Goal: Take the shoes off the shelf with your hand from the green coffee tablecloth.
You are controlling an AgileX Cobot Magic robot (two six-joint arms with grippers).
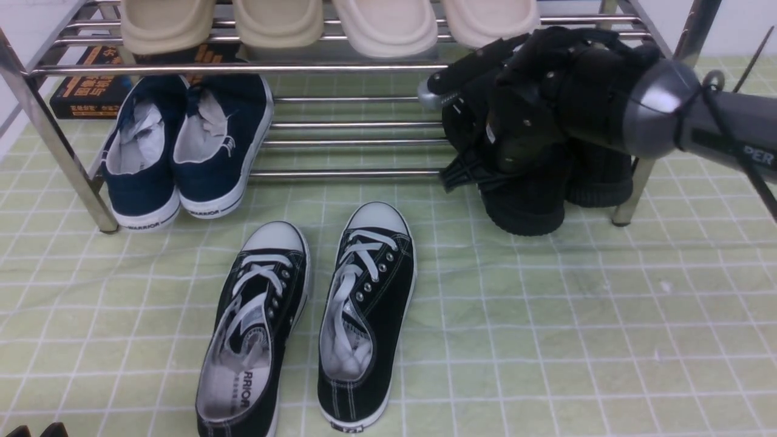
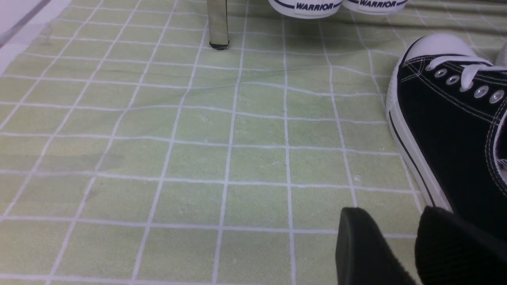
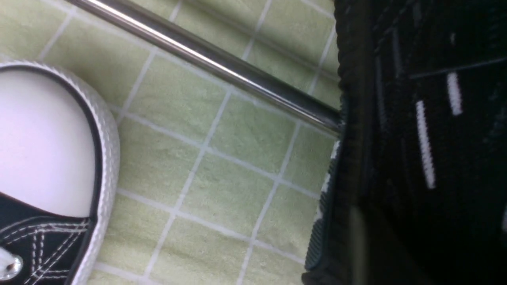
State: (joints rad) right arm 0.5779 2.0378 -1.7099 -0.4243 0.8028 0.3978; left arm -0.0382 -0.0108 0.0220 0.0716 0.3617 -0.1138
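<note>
The right gripper [image 1: 479,173] presses in among the shoes [image 1: 534,209], black on black, so I cannot tell whether its jaws grip one; the shoes sit at the right end of the lower tier of the shelf [image 1: 352,142], toes past the front bar; canvas sneakers [image 1: 364,303] lie on the cloth [image 1: 576,315] in front; navy shoes [image 1: 200,145] occupy the tier's left end; the left gripper [image 2: 390,217] hangs low over the cloth, jaws slightly parted, empty.

There are 4 beige slippers [image 1: 279,21], 2 navy shoes [image 1: 221,139], 2 black canvas sneakers [image 1: 370,303], 2 all-black knit shoes [image 1: 528,209], 1 chrome shelf [image 1: 352,125] and 1 black box [image 1: 85,91].
</note>
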